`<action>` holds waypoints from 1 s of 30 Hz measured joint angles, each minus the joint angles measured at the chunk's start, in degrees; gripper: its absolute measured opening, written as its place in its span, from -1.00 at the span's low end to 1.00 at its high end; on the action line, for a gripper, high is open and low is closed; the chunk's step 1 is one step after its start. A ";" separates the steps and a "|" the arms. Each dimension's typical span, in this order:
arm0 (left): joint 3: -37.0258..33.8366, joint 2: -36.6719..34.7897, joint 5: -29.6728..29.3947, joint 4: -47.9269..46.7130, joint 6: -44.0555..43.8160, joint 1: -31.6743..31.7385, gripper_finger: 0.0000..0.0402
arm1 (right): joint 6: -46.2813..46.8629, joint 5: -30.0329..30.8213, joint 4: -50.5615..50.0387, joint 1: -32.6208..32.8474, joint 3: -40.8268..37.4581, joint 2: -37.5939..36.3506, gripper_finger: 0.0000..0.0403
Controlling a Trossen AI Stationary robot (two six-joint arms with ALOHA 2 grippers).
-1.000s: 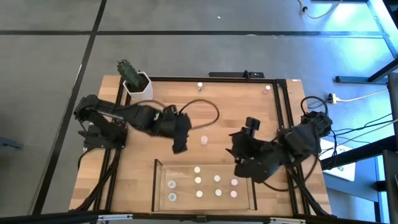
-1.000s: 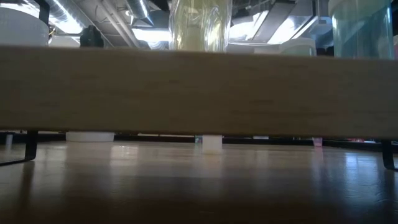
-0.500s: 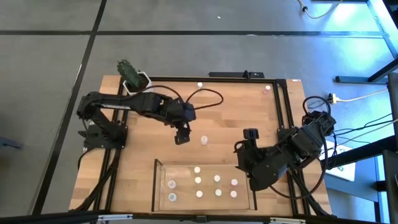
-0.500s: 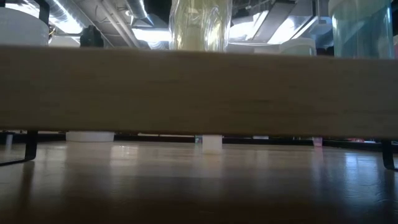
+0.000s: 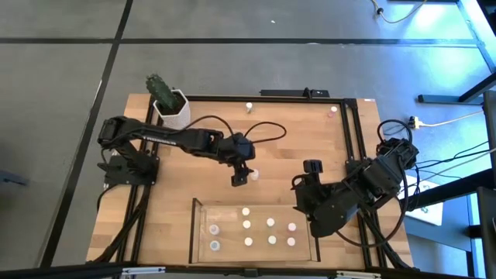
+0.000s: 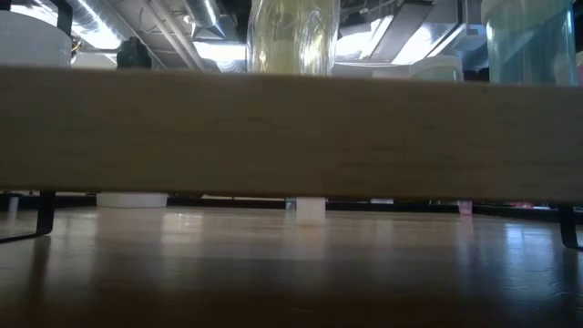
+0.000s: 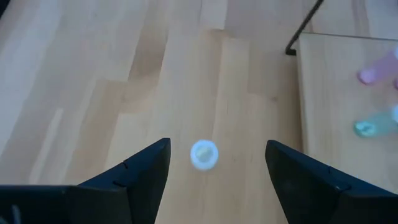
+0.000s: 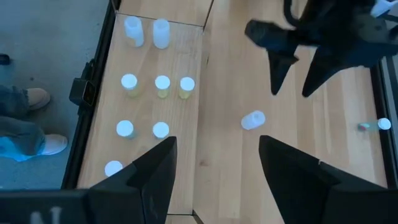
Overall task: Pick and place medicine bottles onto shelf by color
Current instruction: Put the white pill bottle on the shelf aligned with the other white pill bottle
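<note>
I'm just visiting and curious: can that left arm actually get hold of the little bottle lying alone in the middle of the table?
Probably yes. The left gripper hangs right over the lone bottle with its fingers open on either side, and the bare wood around it leaves the way free. The shelf sits apart.

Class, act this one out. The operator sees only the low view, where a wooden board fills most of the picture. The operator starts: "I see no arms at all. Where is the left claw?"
Observer: The left claw is open over the middle of the table, right beside a loose white bottle.
Operator: Is it gripping that bottle?
Observer: No. In the left wrist view the bottle stands free on the wood and neither finger touches it.
Operator: And the right claw?
Observer: The right claw is open and empty, near the right end of the shelf, which already holds several bottles.
</note>
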 joint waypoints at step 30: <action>-9.19 4.49 -2.75 13.91 1.80 -0.99 0.27 | 1.14 1.93 0.12 -0.03 -0.04 0.02 0.14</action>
